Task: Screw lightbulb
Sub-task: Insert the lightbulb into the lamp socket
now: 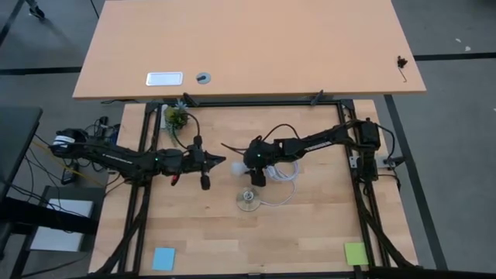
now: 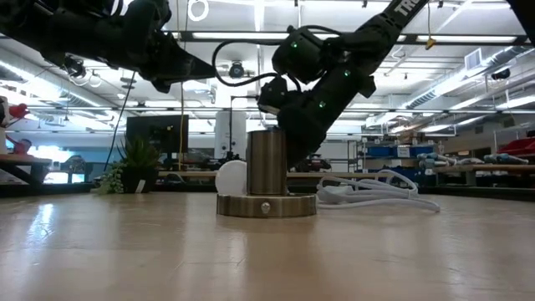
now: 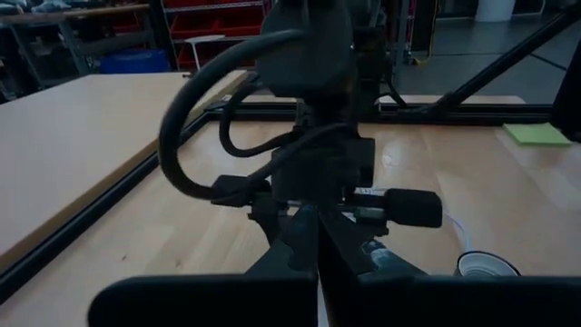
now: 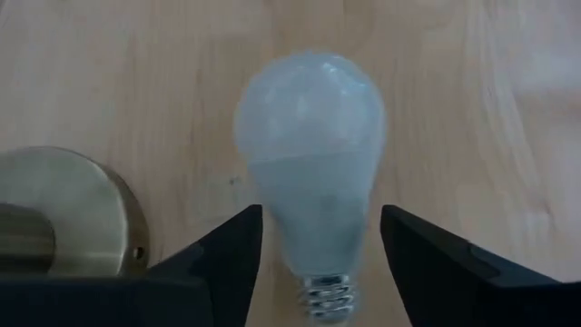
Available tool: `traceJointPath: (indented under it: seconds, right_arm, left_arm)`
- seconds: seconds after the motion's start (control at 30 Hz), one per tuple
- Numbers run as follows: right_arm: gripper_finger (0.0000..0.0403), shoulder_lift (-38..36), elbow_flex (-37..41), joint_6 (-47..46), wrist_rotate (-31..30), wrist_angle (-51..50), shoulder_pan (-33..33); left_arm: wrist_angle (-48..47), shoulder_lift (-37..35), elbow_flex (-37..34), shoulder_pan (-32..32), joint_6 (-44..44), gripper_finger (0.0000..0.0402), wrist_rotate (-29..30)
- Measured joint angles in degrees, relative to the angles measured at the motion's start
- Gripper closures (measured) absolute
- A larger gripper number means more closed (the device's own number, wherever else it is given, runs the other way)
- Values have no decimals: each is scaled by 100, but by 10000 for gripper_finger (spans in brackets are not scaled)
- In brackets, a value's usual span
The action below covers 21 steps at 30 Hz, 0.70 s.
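From above we see the socket (image 1: 248, 199) on the worktop (image 1: 310, 232), which serves as our landmark. The right end effector (image 1: 256, 178) hangs just beyond the socket, on its far side, and a coiled cable (image 1: 284, 172) lies beside that, right of the socket. The left end effector (image 1: 220, 161) sits well left of the socket and farther back, its fingers pressed together with nothing between them.

At table height we see the socket's brass base (image 2: 267, 205) with its upright metal barrel. The bulb (image 2: 231, 177) peeks out from behind the socket at its left edge, resting low on the worktop. The right arm comes down behind the barrel; the cable lies right of the socket.

Through the left wrist camera we see its own fingers (image 3: 300, 259) shut, the right arm ahead, and the socket at the frame edge.

Through the right wrist camera the bulb lies on the wood, screw base toward the camera, between the right fingers (image 4: 227, 254). These stand apart on either side of its neck, not clearly touching. The socket is just beside the bulb.
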State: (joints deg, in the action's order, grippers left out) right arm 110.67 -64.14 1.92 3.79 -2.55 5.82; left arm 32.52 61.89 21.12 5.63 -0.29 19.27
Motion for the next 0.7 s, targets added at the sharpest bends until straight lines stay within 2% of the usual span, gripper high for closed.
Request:
traceJointPath:
  seconds: [0.33,0.57,0.7]
  right_arm:
    - [175,606,-37,-77,81,404,-13]
    - [183,499,-58,-177,111,576,5]
    - [185,581,-153,-171,361,614,66]
  left_arm:
    - [-17,0,0,1,-2,401,0]
    - [-61,0,0,0,-16,401,0]
    - [-68,0,0,0,-18,401,0]
